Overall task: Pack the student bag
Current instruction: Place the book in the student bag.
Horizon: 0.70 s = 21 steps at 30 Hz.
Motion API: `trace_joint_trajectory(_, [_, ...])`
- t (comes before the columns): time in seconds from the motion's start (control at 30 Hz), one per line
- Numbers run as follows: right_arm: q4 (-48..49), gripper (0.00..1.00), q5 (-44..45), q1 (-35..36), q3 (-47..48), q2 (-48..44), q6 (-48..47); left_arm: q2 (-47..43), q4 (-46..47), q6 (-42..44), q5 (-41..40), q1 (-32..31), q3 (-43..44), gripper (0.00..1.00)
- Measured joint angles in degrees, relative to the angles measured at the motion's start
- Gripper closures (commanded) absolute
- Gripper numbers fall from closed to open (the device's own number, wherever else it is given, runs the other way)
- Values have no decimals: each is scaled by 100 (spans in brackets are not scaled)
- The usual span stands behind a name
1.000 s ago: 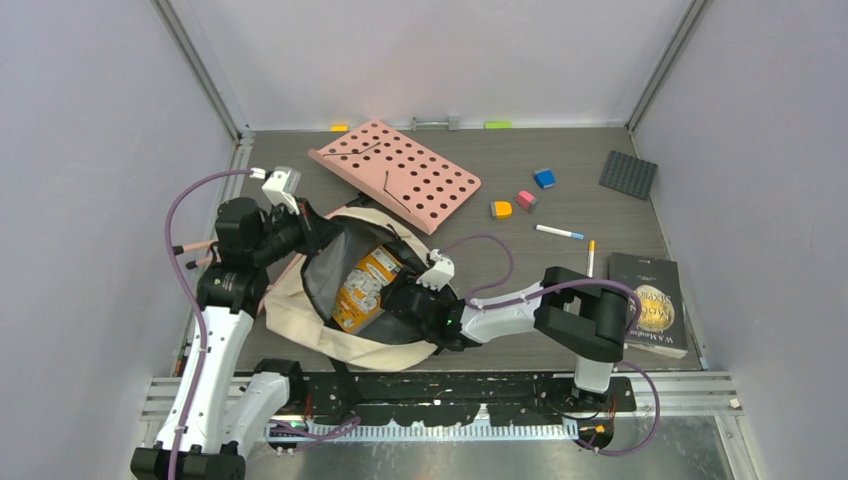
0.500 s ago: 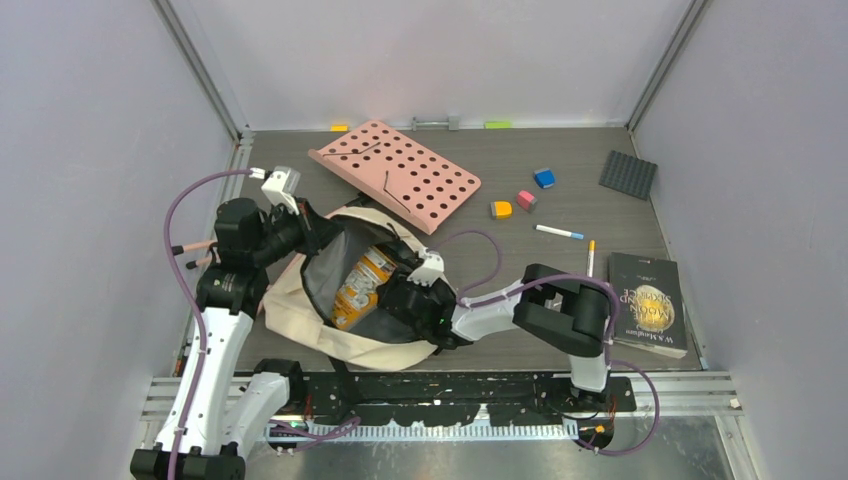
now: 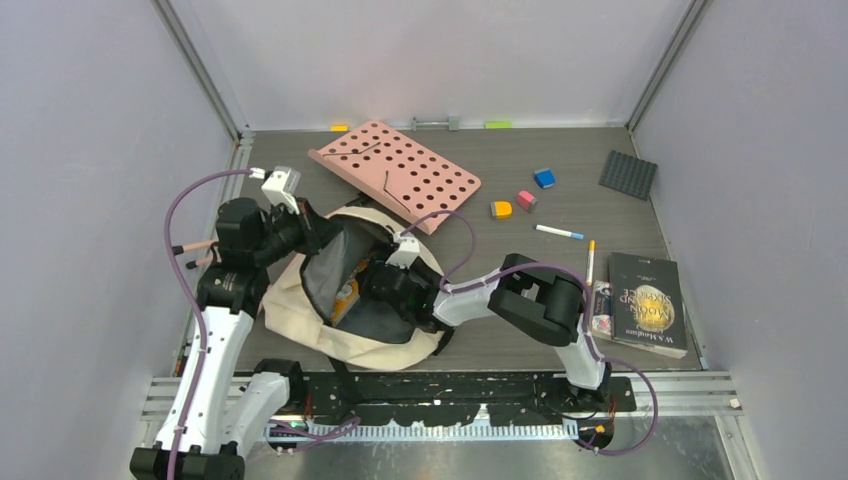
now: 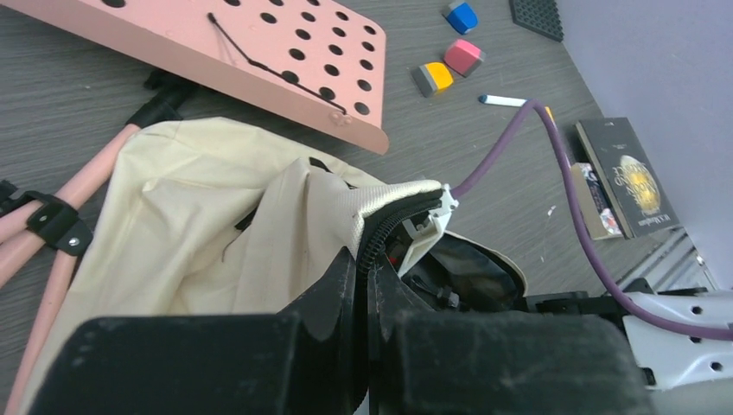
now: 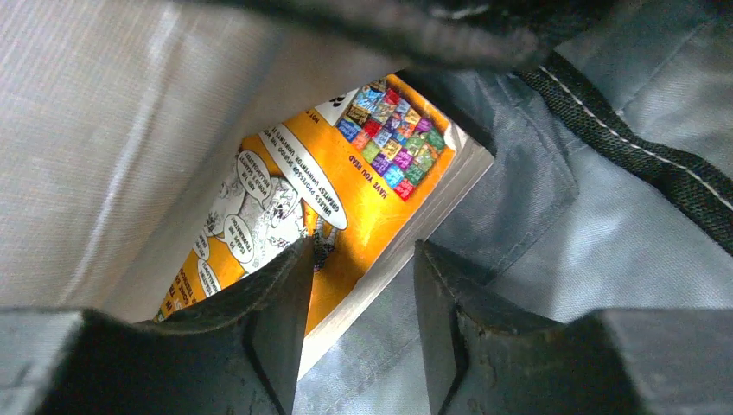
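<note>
At the left, the left gripper (image 4: 363, 259) has its fingers pressed together on the zipper rim of the student bag (image 3: 300, 312), lifting that edge so the mouth gapes. The bag lies on the surface (image 3: 570, 205) near the arms, left of centre, just near of the pink board (image 3: 395, 172). The right gripper (image 5: 359, 246) reaches deep into the grey lining; its fingers stand apart with the page edge of the orange book (image 5: 346, 181) showing in the gap, though I cannot tell whether they touch it. To do this well, the book should probably be slid flat against the bag's inner wall, the rim held high and steady, and the wrist drawn out straight so it does not snag the lining. Further right, the dark book (image 3: 648, 303) lies unpacked.
</note>
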Motion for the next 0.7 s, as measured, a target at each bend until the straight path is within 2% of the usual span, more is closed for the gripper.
trace_joint_trajectory(0.03, [39, 40, -31, -2, -2, 0, -81, 0, -13, 7, -72, 0, 0, 100])
trace_joint_trajectory(0.2, [129, 33, -214, 17, -354, -317, -503, 26, -229, 50, -946, -11, 2, 100])
trace_joint_trajectory(0.3, [-125, 28, -273, 26, -894, -1034, -785, 293, -616, 107, -1843, -22, 120, 100])
trace_joint_trajectory(0.43, [-772, 19, -258, 26, -1561, -2494, -1062, 1080, -1123, 157, -2765, -22, 470, 100])
trace_joint_trajectory(0.6, [-2675, 10, 199, -26, -1757, -4409, -1261, 2000, -1644, 299, -3174, -20, 710, 96])
trace_joint_trajectory(0.7, [-4172, 8, 468, -339, -1569, -5053, -1145, 2197, -1873, 345, -3217, -20, 715, 93])
